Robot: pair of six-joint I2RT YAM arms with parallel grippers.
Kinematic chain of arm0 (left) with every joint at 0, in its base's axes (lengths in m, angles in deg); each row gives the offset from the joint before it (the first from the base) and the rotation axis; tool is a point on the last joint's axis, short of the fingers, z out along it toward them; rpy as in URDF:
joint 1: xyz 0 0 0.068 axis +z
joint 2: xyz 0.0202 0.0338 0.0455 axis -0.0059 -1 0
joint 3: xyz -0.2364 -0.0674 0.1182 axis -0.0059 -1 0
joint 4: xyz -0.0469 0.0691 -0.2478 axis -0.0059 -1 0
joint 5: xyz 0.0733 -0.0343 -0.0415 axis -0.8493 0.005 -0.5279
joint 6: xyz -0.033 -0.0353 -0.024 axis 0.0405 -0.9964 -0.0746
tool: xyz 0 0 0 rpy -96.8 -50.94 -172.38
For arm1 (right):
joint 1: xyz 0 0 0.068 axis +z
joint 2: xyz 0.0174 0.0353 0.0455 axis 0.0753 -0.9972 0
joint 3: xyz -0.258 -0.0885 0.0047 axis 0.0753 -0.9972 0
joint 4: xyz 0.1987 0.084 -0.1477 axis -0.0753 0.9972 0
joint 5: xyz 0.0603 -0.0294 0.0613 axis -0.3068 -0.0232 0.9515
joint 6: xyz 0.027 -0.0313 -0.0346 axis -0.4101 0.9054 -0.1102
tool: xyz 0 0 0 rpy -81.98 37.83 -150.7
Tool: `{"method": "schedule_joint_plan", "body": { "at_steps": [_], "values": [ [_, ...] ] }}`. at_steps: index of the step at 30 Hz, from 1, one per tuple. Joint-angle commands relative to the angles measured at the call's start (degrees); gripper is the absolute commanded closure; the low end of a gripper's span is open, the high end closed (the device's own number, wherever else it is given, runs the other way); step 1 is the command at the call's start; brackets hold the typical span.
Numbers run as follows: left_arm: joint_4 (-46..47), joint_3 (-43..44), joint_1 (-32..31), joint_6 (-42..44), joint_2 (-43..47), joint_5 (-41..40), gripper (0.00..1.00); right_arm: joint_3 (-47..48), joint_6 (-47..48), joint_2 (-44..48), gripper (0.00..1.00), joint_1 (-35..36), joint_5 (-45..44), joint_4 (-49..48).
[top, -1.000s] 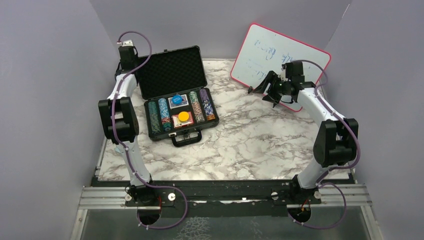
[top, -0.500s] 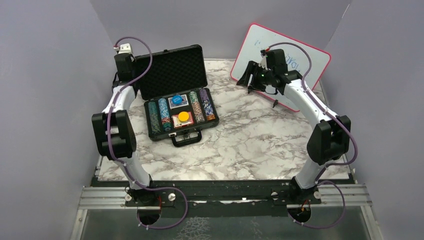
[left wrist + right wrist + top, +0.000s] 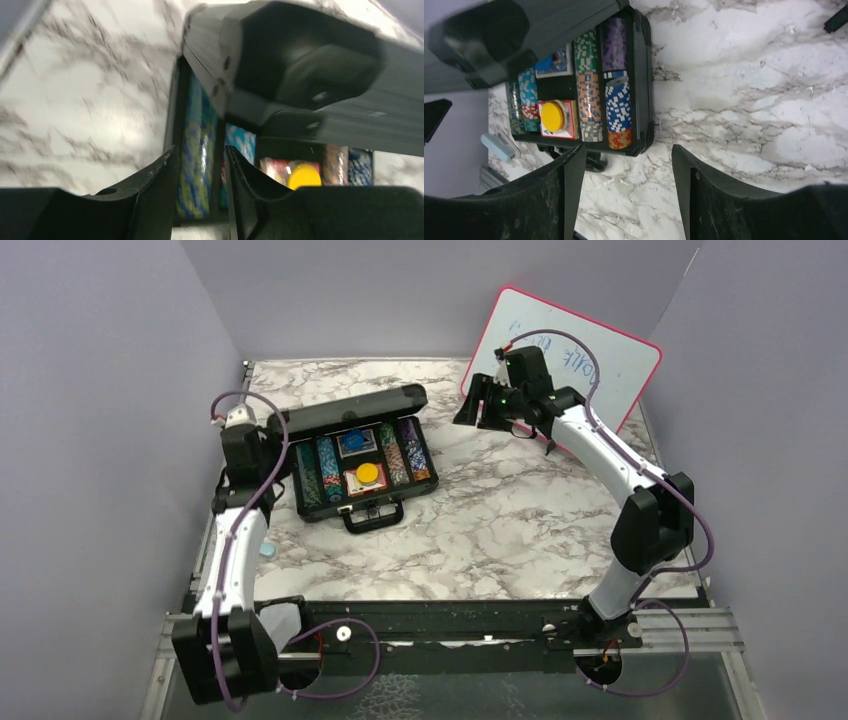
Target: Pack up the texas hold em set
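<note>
The black case [image 3: 432, 476] lies open at the table's left, with its lid [image 3: 350, 405] tilted low over the tray. Rows of poker chips [image 3: 400, 452], a yellow button [image 3: 369, 473] on a red card deck and a blue button [image 3: 352, 437] sit inside; the handle [image 3: 375, 518] faces forward. My left gripper [image 3: 274, 432] is at the case's left end under the lid's corner, slightly open and empty; its view shows the lid [image 3: 310, 70] overhead and chips [image 3: 197, 150] between the fingers. My right gripper [image 3: 470, 410] hovers right of the lid, wide open and empty, over the table.
A pink-framed whiteboard [image 3: 600, 350] leans at the back right, with a black marker [image 3: 550, 447] at its foot. A light blue eraser [image 3: 267, 550] lies on the table left of the case. Purple walls enclose the table on three sides.
The lid has dropped from upright to low over the tray. My left arm has come forward from behind the lid to the case's left end. My right gripper has moved left from the whiteboard.
</note>
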Motion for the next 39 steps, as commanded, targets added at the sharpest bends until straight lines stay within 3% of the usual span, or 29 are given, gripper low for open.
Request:
{"method": "schedule_joint_plan", "body": {
  "at_steps": [1, 5, 8, 10, 17, 23, 29, 39],
  "values": [
    [-14.2, -5.7, 0.1, -11.1, 14.7, 10.4, 0.59, -4.3, 1.5, 4.5, 0.34, 1.2, 2.0, 0.6],
    [-22.2, -6.7, -2.3, -15.7, 24.6, 15.6, 0.60, -11.3, 2.0, 8.7, 0.34, 3.7, 5.8, -4.4],
    [-24.8, -4.9, -2.3, -16.2, 29.2, 14.6, 0.60, -13.6, 2.2, 9.6, 0.34, 6.1, 7.6, -5.9],
    [-24.2, -4.1, -2.3, -15.5, 29.9, 12.8, 0.55, -15.5, 2.1, 10.0, 0.33, 8.2, 7.9, -8.2],
    [-14.8, -5.4, -2.4, -10.6, 19.8, 12.0, 0.51, -21.0, -2.8, 6.9, 0.20, 18.9, 7.1, -23.8],
    [-10.2, -6.9, -2.4, -8.2, 10.5, 8.8, 0.58, -20.0, -7.9, -1.5, 0.17, 26.1, 2.0, -29.4],
    [-11.4, -6.9, -2.4, -5.0, 2.8, 6.9, 0.64, -22.5, -12.1, -6.7, 0.17, 29.2, 0.6, -34.7],
    [-12.3, -9.7, -2.7, 0.1, -1.4, 5.1, 0.71, -21.2, -14.6, -14.4, 0.17, 30.4, 0.9, -40.7]
  ]
}}
